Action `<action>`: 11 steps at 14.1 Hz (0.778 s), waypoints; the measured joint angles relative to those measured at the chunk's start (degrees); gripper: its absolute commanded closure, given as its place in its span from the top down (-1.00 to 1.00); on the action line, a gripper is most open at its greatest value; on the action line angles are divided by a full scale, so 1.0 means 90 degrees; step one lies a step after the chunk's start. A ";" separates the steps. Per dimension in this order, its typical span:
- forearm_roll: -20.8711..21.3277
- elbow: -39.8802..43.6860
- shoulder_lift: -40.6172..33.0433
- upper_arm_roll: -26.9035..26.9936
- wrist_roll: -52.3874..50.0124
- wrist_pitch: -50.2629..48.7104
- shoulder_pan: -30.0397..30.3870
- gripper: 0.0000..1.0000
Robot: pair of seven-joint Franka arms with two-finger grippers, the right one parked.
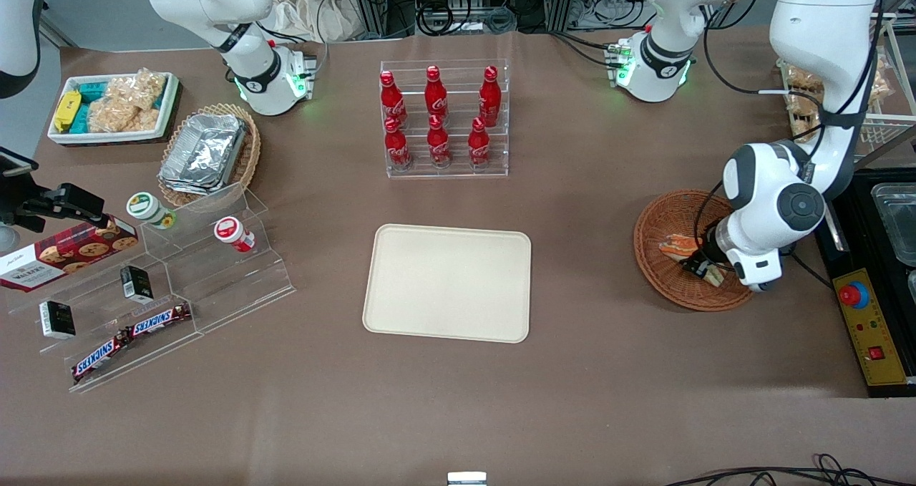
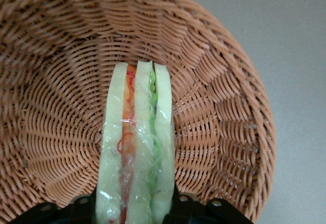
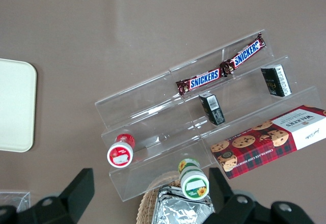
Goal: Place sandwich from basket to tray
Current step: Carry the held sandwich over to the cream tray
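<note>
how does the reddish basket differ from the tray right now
The basket is round, woven, reddish-brown wicker; the tray is a smooth cream rectangle with rounded corners. The basket holds the sandwich, with the hand down inside it; the tray holds nothing. The basket lies toward the working arm's end of the table; the tray sits mid-table, nearer the front camera than the bottle rack. Both are shallow and rest flat on the table.

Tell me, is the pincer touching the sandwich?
Touching. The wrist view shows the sandwich wedged between the pincer's black fingers, pressed against both sides, over the basket.
</note>
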 measured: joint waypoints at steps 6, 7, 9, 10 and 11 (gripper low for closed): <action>-0.0311 0.1323 -0.1159 -0.0607 0.0047 -0.2559 -0.0202 -1.00; -0.0366 0.1579 -0.1199 -0.0986 0.0036 -0.2722 -0.0356 -1.00; -0.0363 0.1939 -0.0951 -0.1717 0.0166 -0.2677 -0.0745 -1.00; -0.0363 0.2156 -0.0658 -0.1989 0.0452 -0.2598 -0.0935 -1.00; -0.0361 0.2435 -0.0275 -0.2159 0.0748 -0.2490 -0.1128 -1.00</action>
